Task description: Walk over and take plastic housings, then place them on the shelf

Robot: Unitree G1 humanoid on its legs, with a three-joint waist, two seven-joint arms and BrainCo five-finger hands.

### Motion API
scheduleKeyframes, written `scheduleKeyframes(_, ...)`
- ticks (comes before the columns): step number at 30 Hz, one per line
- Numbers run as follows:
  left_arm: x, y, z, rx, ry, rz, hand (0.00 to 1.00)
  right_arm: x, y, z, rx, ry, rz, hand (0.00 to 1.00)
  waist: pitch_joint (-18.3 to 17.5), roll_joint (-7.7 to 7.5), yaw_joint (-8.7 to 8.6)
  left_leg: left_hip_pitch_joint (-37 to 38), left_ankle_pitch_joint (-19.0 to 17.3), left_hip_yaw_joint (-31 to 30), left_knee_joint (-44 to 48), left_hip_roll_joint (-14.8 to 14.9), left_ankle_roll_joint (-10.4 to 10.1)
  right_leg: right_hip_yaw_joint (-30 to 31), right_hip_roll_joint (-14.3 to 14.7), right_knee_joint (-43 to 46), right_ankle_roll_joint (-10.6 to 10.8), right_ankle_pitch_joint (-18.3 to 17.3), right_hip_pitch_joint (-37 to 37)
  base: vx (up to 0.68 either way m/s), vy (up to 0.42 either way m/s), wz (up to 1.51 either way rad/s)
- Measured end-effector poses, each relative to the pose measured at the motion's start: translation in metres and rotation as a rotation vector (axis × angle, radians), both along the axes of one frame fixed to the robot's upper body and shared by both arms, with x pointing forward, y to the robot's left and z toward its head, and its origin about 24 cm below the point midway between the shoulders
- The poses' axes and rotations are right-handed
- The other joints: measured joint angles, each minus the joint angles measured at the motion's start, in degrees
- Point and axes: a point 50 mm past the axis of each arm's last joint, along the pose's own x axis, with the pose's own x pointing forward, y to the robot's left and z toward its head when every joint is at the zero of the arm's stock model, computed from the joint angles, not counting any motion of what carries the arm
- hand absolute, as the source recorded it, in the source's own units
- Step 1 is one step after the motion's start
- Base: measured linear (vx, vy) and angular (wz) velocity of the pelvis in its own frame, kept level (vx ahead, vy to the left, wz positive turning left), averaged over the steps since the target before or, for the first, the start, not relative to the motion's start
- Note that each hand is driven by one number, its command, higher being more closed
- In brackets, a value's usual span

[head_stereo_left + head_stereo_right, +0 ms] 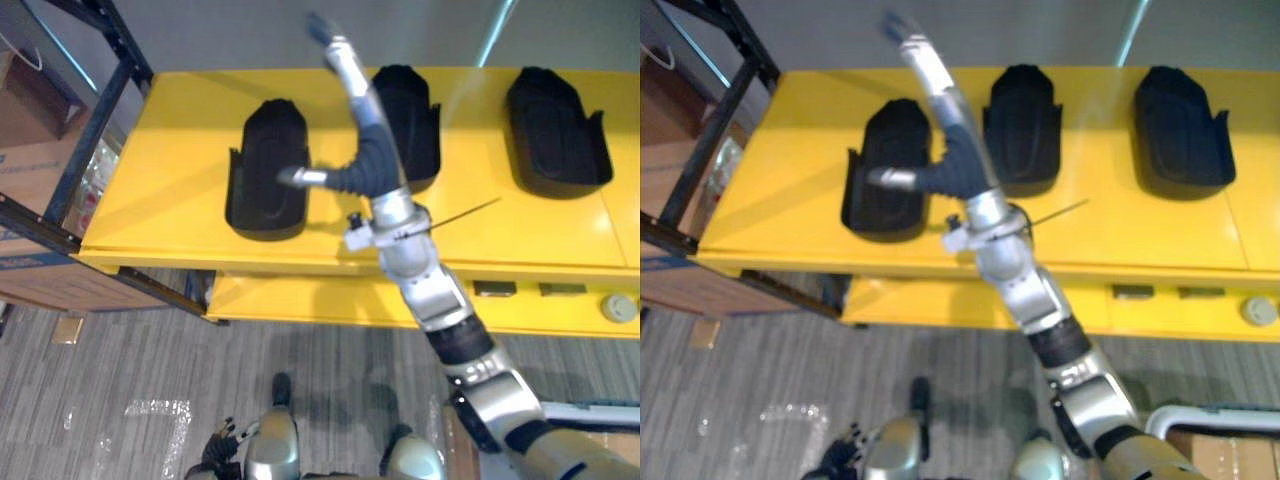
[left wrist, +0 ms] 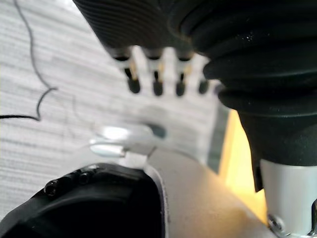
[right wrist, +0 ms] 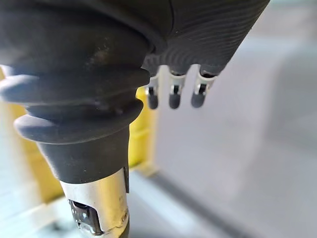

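Three black plastic housings lie in a row on the yellow shelf top (image 1: 170, 190): a left housing (image 1: 262, 190), a middle housing (image 1: 418, 120) and a right housing (image 1: 555, 130). My right hand (image 1: 370, 165) is stretched over the shelf between the left and middle housings. It is open, its fingers (image 3: 171, 96) straight and pointing at the far edge, its thumb out over the left housing, and it holds nothing. Low at my side, my left hand (image 2: 156, 84) hangs open over the grey floor.
A black rack frame (image 1: 100, 120) stands at the shelf's left end, with cardboard boxes (image 1: 30, 170) behind it. A lower yellow level (image 1: 300, 300) juts out under the front edge, with a round grey part (image 1: 618, 307) at its right. A grey wall backs the shelf.
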Motion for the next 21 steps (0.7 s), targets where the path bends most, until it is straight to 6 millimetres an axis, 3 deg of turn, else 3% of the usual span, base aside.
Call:
scheduleKeyframes(2, 0.0, 0.003, 0.001, 0.008, -0.002, 0.001, 0.0, -0.011, 0.003, -0.006, -0.117, 0.087, 0.155, 0.0, 0.47, -0.83, -0.2, -0.02, 0.1, 0.34, -0.35, 0.08, -0.15, 0.49, 0.09, -0.08, 0.04, 0.08, -0.5, -0.03, -0.002, -0.07)
scheduleKeyframes(5, 0.001, 0.007, 0.002, 0.019, -0.005, -0.002, 0.0, -0.011, -0.002, -0.021, -0.219, 0.245, 0.225, 0.0, 1.08, -1.92, -0.29, 0.01, 0.16, 1.05, -0.61, 0.23, -0.25, 1.12, 0.45, -0.79, 0.12, 0.93, -0.59, 0.0, -0.004, -0.1)
scheduleKeyframes(8, 0.002, 0.01, 0.003, 0.026, -0.009, -0.003, 0.0, -0.002, -0.011, -0.039, -0.251, 0.387, 0.17, 0.0, 1.47, -2.63, -0.45, -0.05, 0.17, 1.86, -0.9, 0.38, -0.26, 1.67, 0.88, -2.42, 0.07, 2.06, -0.63, 0.0, 0.007, -0.12)
scheduleKeyframes(11, 0.003, 0.011, 0.004, 0.031, -0.013, -0.004, 0.0, 0.008, -0.029, -0.051, -0.168, 0.466, 0.058, 0.0, 1.65, -2.96, -0.51, -0.04, 0.07, 2.26, -0.96, 0.38, -0.38, 2.13, 0.95, -2.94, 0.1, 2.4, -0.73, 0.0, 0.007, -0.07)
scheduleKeyframes(16, 0.003, 0.011, 0.004, 0.035, -0.012, 0.005, 0.0, 0.016, -0.042, -0.049, -0.157, 0.396, 0.016, 0.0, 1.65, -2.96, -0.69, -0.09, 0.0, 2.92, -1.0, 0.44, -0.45, 2.91, 1.02, -2.98, 0.1, 2.52, -1.36, -0.01, 0.0, -0.07)
scheduleKeyframes(21, 0.003, 0.012, 0.004, 0.042, -0.008, 0.012, 0.0, 0.009, -0.024, -0.047, -0.351, 0.355, 0.213, 0.0, 1.65, -2.96, -0.47, -0.19, 0.0, 2.68, -0.93, 0.43, -0.45, 2.73, 1.03, -3.0, 0.11, 2.55, -1.23, 0.0, -0.001, 0.02)
